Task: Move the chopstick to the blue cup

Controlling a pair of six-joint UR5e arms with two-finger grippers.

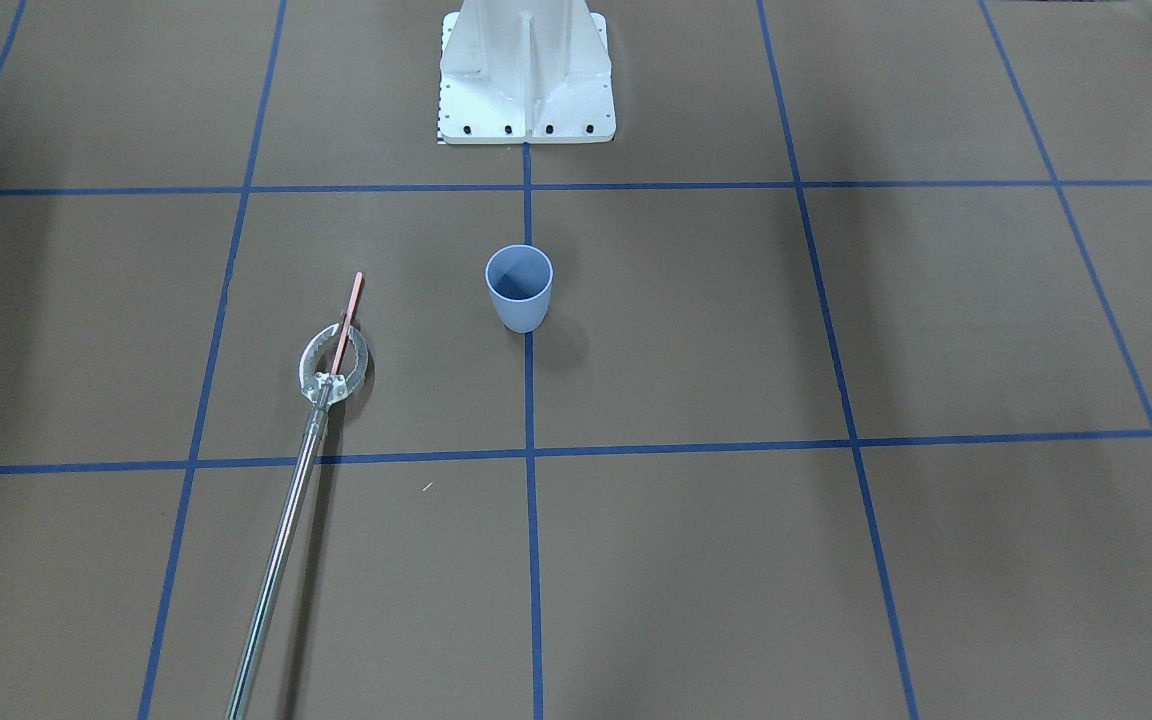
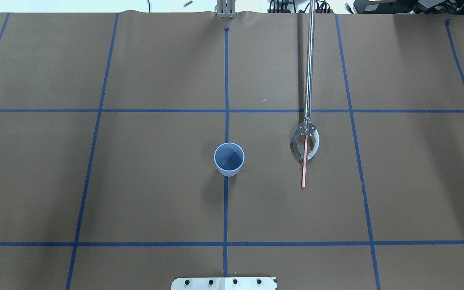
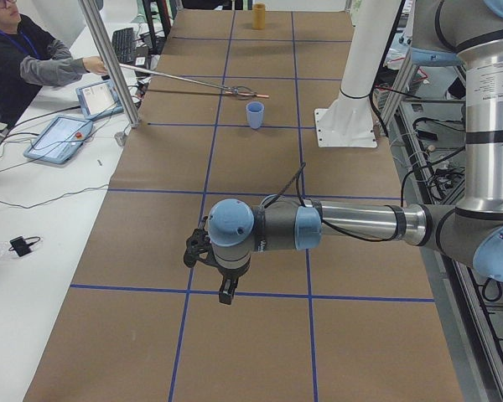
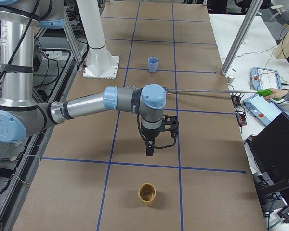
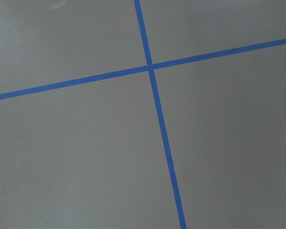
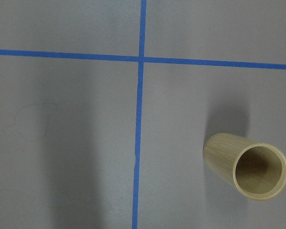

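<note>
Brown worktop [image 2: 155, 181] carries a blue cup [image 2: 229, 159], a chopstick [image 2: 304, 173] right of it in a grabber claw [image 2: 316, 141] (left hand [image 3: 226, 295], right hand [image 4: 150, 150]: cannot tell grip).

**Six views of one taped table [image 2: 155, 181]: overhead, opposite, both ends, both wrists.**
The table is seen steeply from behind the robot and from across it, the blue cup [image 2: 229, 159] and mount base [image 1: 526, 80] being shared. It is viewed lengthwise from either end. Bare table is framed closely by the left wrist camera, a wooden cup [image 6: 245, 167] by the right, the latter shared with both end views.
</note>
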